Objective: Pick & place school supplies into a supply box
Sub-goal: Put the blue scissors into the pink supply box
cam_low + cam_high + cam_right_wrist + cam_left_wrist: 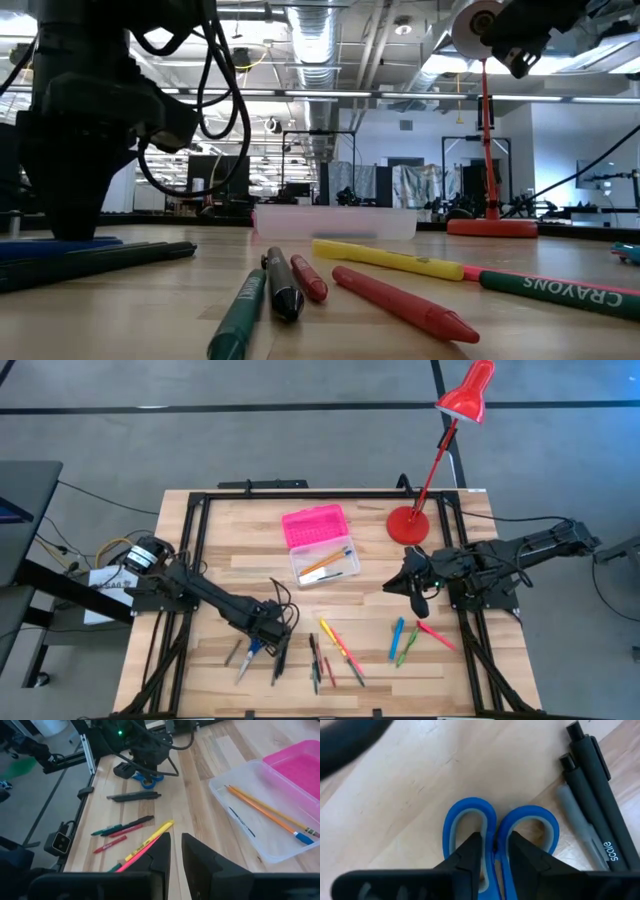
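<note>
The blue-handled scissors point(495, 830) lie flat on the table near its near-left part, blades point(245, 662) pointing at the near edge. My left gripper point(495, 849) is down on their handles point(147, 780), fingers close together. The supply box point(325, 565) stands open mid-table, its pink lid point(315, 525) folded back and orange pencils point(265, 810) in its clear base. My right gripper point(415, 588) hangs above the table to the box's right, shut and holding nothing. Loose pens, markers and crayons point(340, 645) lie along the near side. My left gripper comes at the scissors from above, pointing down. Each fingertip point(472, 851) stands over one handle loop, and the two loops' touching inner rims point(495, 837) sit pinched between them. The scissors still lie flat on the table.
Black and grey pens point(592, 805) lie right beside the scissors. Yellow and pink markers point(150, 840), blue and green ones point(402, 640) and a red one point(435, 632) are scattered near the front edge. A red desk lamp's base point(408, 525) stands right of the box.
</note>
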Controlling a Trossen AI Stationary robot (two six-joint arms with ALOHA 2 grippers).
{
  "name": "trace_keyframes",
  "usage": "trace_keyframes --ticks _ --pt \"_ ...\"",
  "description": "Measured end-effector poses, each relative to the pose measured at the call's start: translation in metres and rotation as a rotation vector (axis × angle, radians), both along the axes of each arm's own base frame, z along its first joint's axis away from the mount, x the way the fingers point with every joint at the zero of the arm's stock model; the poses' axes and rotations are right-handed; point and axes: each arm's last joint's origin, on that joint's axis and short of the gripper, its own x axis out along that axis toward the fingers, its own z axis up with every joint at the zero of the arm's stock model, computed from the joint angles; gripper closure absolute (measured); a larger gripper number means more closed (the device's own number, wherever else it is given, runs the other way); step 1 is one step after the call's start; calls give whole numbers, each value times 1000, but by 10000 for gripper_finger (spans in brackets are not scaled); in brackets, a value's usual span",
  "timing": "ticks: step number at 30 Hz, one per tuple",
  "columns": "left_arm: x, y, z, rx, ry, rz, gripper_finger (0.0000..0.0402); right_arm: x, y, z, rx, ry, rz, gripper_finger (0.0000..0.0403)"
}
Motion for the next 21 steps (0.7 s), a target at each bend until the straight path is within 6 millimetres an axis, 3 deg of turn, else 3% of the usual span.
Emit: trace_keyframes --ticks 9,15,21 --pt "3 9 -1 52 -16 24 302 0 0 0 0 -1 -2 365" --pt "6 17 -1 57 -20 58 334 0 0 0 -1 -1 -2 368" --pt "11 22 -1 47 -39 73 332 0 0 0 -1 -1 -2 372"
